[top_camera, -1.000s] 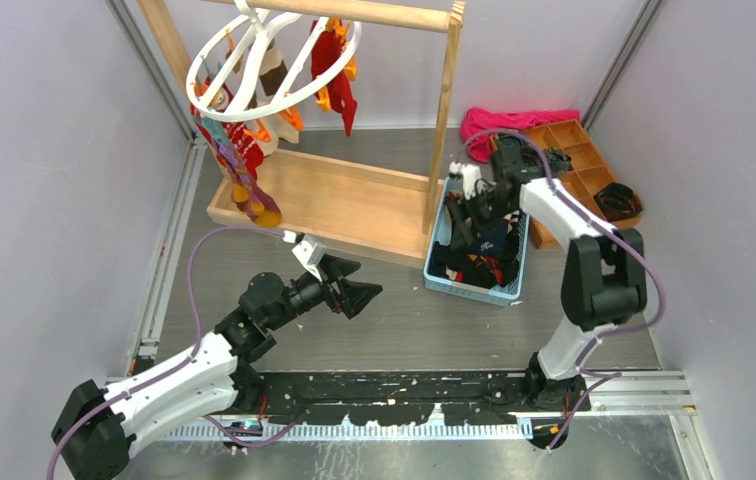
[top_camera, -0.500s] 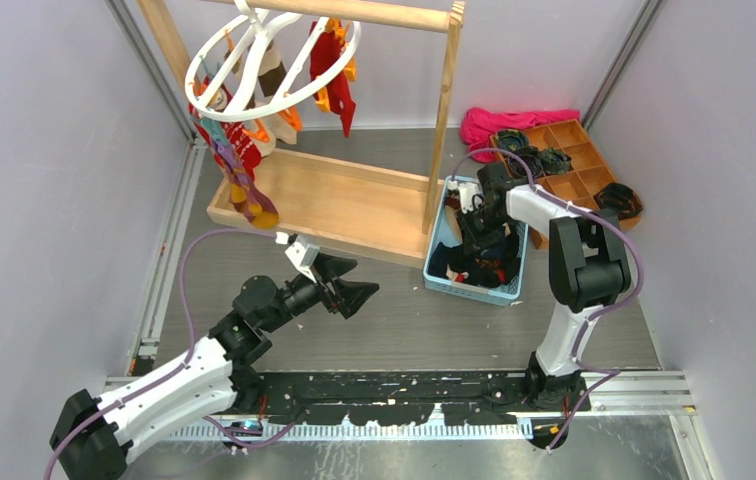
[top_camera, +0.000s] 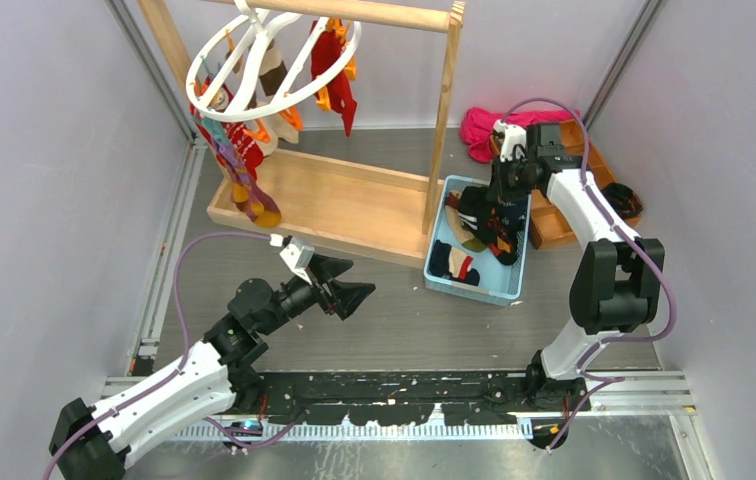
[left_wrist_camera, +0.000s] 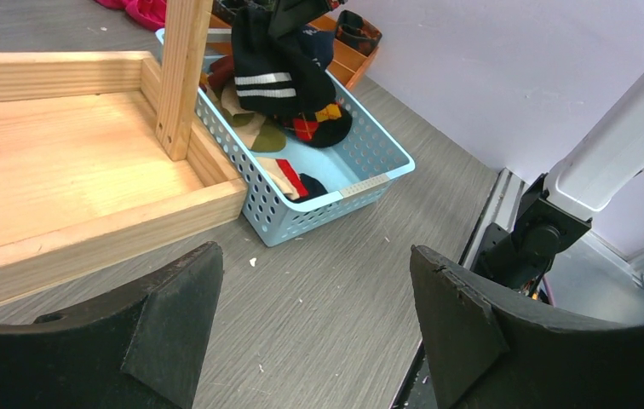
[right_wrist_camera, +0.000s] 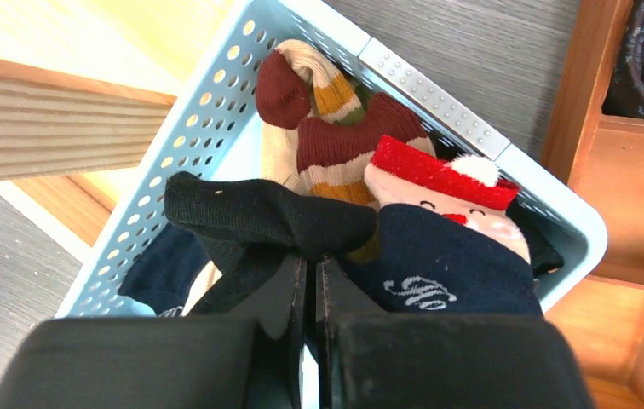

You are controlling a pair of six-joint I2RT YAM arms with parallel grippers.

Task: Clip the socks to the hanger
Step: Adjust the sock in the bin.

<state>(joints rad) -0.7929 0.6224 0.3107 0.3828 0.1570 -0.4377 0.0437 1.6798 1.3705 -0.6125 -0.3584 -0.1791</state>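
Note:
A white ring hanger (top_camera: 254, 75) hangs from the wooden rack with several red and orange socks clipped to it. My right gripper (top_camera: 501, 192) is shut on a black sock with white stripes (right_wrist_camera: 267, 213), holding it just above the blue basket (top_camera: 466, 290). That sock (left_wrist_camera: 272, 72) dangles over the other socks in the basket (left_wrist_camera: 370, 183). A striped sock (right_wrist_camera: 319, 128) and a Santa sock (right_wrist_camera: 438, 179) lie below it. My left gripper (top_camera: 352, 288) hovers open over the floor left of the basket, nothing between its fingers (left_wrist_camera: 182, 307).
The rack's wooden base tray (top_camera: 334, 200) and upright post (top_camera: 441, 120) stand right beside the basket's left wall. A wooden compartment box (top_camera: 574, 150) and a pink cloth (top_camera: 499, 122) sit behind and right of the basket.
The right gripper dipped into the basket, then rose toward the back right with the black sock in it. The left arm shifted only slightly.

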